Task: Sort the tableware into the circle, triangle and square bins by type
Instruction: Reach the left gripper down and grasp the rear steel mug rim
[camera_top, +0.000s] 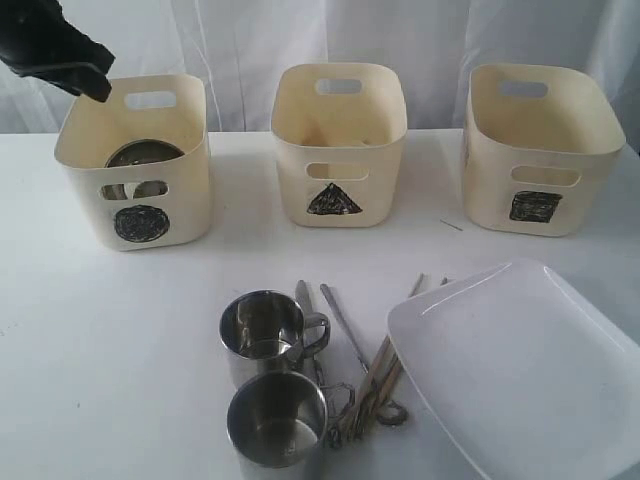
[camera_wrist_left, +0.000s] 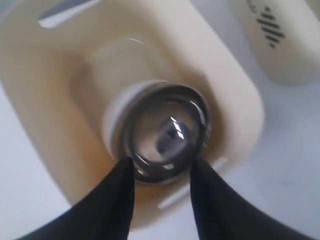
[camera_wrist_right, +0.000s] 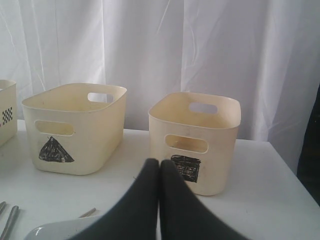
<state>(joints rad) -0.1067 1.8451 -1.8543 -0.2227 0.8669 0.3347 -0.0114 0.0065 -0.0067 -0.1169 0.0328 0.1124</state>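
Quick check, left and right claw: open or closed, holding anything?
Left claw: open, empty, above the steel bowl in the circle bin.
Right claw: closed, holding nothing.

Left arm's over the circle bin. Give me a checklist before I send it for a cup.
1. Left tool open, nothing between its fingers: ok.
2. Steel bowl seated in the circle bin, nested in the white bowl: ok.
3. Left tool clear of the bin's rim for lifting away: cannot tell.
4. Far steel cup and near steel cup upright on the table: ok.
5. Cups free of the cutlery beside them: not ok, handles and cutlery crowd together.
6. Right tool shut, holding nothing: ok.
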